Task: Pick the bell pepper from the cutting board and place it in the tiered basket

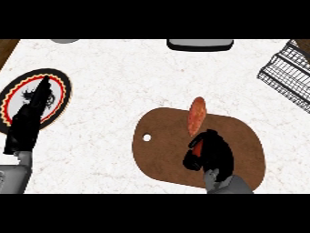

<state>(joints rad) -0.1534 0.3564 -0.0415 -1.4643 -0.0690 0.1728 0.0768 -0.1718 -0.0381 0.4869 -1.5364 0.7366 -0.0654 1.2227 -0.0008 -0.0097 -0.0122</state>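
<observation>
Right hand [209,152] around bell pepper [197,114]

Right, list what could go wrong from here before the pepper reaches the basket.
1. The right robot hand curls round most of the bell pepper; only a small part of it sticks out, but it might tip or slip when lifted.
2. The tiered basket sits far off at the counter's right edge, partly out of view, so the carry is long and the placement hard to judge.
</observation>
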